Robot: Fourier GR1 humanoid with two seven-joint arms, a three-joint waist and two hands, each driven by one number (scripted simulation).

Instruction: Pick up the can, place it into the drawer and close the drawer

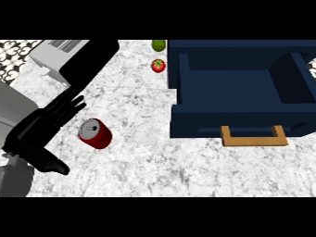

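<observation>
Resting on the marbled counter (187,162), the red can (96,134) sits just beside the left hand (41,132) — fingers straight, thumb spread, holding nothing; the navy drawer (242,83) stands open, well apart to the right; the can looks light, rigid, slick — probably best wrapped around its middle.

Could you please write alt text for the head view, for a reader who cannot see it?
The open left hand is beside a red can on the marble counter. To the right, a dark blue drawer stands open, with a tomato near its far corner.
</observation>
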